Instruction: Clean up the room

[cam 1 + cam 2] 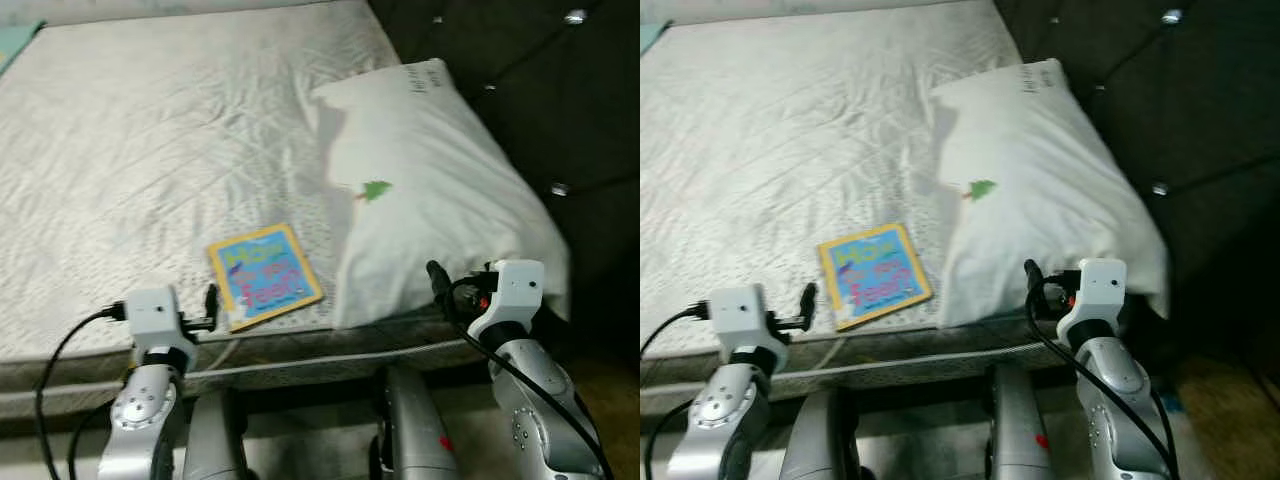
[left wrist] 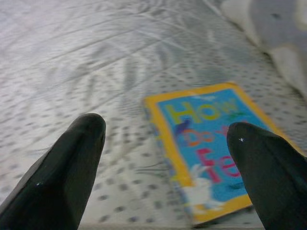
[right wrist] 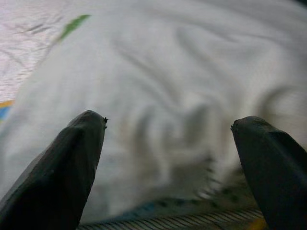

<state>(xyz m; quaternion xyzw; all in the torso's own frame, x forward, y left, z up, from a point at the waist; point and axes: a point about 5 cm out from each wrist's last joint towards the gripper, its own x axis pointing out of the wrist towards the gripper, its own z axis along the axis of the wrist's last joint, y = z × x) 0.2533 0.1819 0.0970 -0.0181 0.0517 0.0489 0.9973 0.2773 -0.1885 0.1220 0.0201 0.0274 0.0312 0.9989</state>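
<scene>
Both silver arms are raised in front of the body, bent at the elbow, wrists level. The left gripper point(image 2: 165, 143) points forward, its two black fingers point(image 2: 72, 158) spread wide apart with nothing between them. The right gripper point(image 3: 168, 148) also points forward, tilted slightly inward; its fingers point(image 3: 72, 158) stand equally wide and hold nothing. A black cable loops back from each white wrist housing along the forearm. The two grippers are well apart from each other.
</scene>
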